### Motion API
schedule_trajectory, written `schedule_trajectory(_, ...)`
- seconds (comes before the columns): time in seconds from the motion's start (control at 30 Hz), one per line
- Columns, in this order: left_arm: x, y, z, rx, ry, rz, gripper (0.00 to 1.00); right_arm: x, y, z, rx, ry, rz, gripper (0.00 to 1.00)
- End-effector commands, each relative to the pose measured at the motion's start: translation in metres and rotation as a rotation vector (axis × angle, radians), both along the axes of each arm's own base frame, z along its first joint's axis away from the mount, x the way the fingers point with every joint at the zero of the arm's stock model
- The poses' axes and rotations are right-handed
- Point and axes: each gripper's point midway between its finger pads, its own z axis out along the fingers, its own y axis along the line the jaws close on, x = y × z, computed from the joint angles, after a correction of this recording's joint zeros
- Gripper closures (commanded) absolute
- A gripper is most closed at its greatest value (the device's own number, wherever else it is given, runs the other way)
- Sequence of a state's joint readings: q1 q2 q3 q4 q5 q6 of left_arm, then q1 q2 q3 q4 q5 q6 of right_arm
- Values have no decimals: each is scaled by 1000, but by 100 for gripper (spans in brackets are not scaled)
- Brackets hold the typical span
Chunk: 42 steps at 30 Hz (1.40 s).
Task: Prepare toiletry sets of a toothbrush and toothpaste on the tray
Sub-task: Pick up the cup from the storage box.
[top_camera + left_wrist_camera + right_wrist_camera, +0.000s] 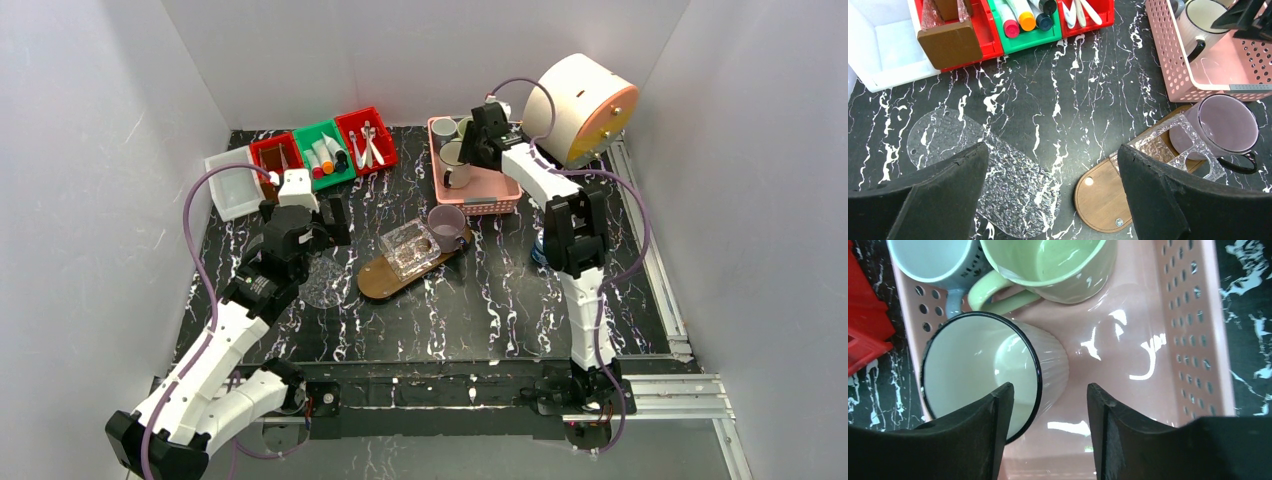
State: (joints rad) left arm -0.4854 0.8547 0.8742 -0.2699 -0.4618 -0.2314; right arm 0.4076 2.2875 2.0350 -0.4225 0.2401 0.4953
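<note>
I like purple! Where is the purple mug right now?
In the top view, the see-through purple mug stands at the right end of the dark-brown wooden tray, just in front of the pink plastic basket.

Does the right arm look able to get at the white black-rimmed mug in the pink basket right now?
Probably yes: the right tool sits over the white mug, fingers astride its wall, nothing blocking them; the green mug lies clear of them.

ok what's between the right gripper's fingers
The wall of the white mug in the pink basket sits between the fingers of the right gripper; the right wrist view shows it.
</note>
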Motion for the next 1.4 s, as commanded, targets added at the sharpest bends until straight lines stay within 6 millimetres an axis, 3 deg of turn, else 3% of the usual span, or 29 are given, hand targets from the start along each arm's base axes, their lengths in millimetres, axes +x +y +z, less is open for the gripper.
schedule_trajectory(0.0, -1, 2, 0, 5, -6, -1, 2, 18, 9, 10, 44, -54, 3, 39)
schedule_trajectory(0.17, -1, 1, -2, 8, 0, -6, 2, 22, 6, 4, 7, -59, 11, 53)
schedule_trajectory(0.37, 0, 0, -2, 7, 1, -13, 2, 19, 1, 12, -32, -77, 39, 84)
schedule_trajectory(0.5, 0, -1, -3, 7, 1, -18, 2, 14, -3, 23, -55, -93, 54, 98)
schedule_trajectory(0.63, 0, -2, -3, 4, 3, -20, 2, 8, -9, 39, -72, -117, 63, 99)
schedule_trajectory(1.03, -2, 1, 2, -4, -18, -9, 2, -22, -22, 113, -100, -222, 103, 99)
schedule_trajectory(1.37, -7, 16, 12, -11, -56, 53, 2, -68, 1, 173, -111, -316, 203, 99)
